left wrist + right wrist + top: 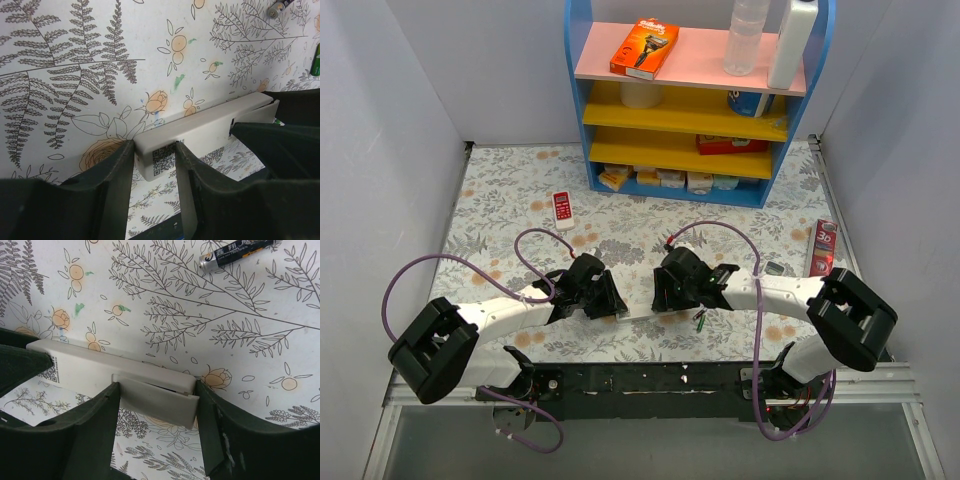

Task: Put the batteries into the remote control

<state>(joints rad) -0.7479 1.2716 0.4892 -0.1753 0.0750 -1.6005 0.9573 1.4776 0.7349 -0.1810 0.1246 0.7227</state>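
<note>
The remote control [210, 127] lies back up, a QR code on its plain white back, and spans between both grippers; in the top view only a strip of it [640, 316] shows. My left gripper [155, 150] is shut on its QR-code end [610, 300]. My right gripper [156, 390] is closed across the other end [660, 295], its fingers against the battery cover [157, 400], which sits ajar and tilted off the body. A dark battery [235, 252] lies on the mat beyond. A green and a dark battery [701, 320] lie beside my right gripper; the green battery [317, 59] also shows at the left wrist view's edge.
A short red-and-white remote [562, 207] lies at the back left. A red package [823, 248] and a small grey piece [774, 268] lie to the right. A blue shelf unit [695, 100] with goods stands at the back. White walls close in both sides.
</note>
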